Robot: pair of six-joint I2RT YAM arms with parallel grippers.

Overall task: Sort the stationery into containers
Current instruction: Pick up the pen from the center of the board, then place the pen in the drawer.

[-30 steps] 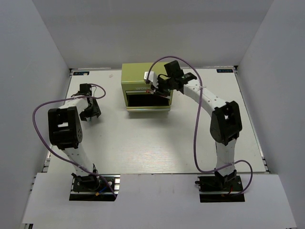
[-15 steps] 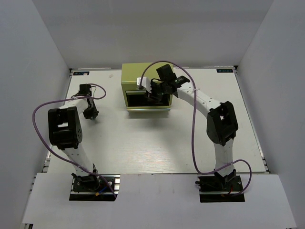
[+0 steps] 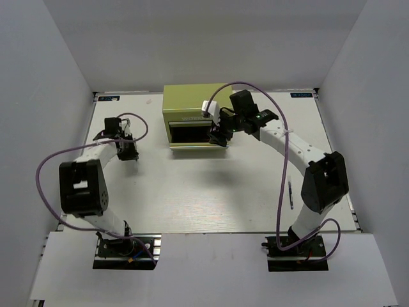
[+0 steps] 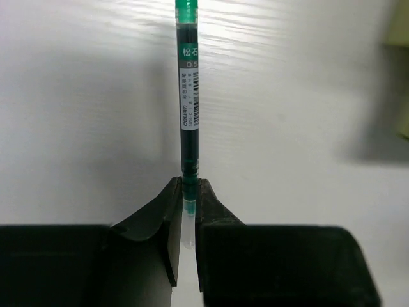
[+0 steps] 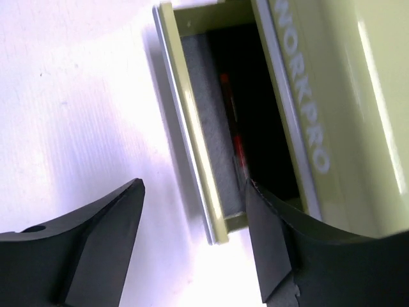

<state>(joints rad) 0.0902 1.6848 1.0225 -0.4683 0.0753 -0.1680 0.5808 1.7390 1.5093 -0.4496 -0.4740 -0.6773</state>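
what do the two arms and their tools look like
The left arm and right arm match: white links, bulky black joints, black bases. A purple cable loops along each. The left tool and right tool are black, each with two matt fingers tapering to the tips.

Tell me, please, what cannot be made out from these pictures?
- Left wrist view: the green pen in the left gripper is cut off by the picture's top edge, so its far end is unseen.
- Right wrist view: the drawer interior lies in deep shadow; only a red item shows.
- Top view: the thin pen on the table is too small to tell its colour.
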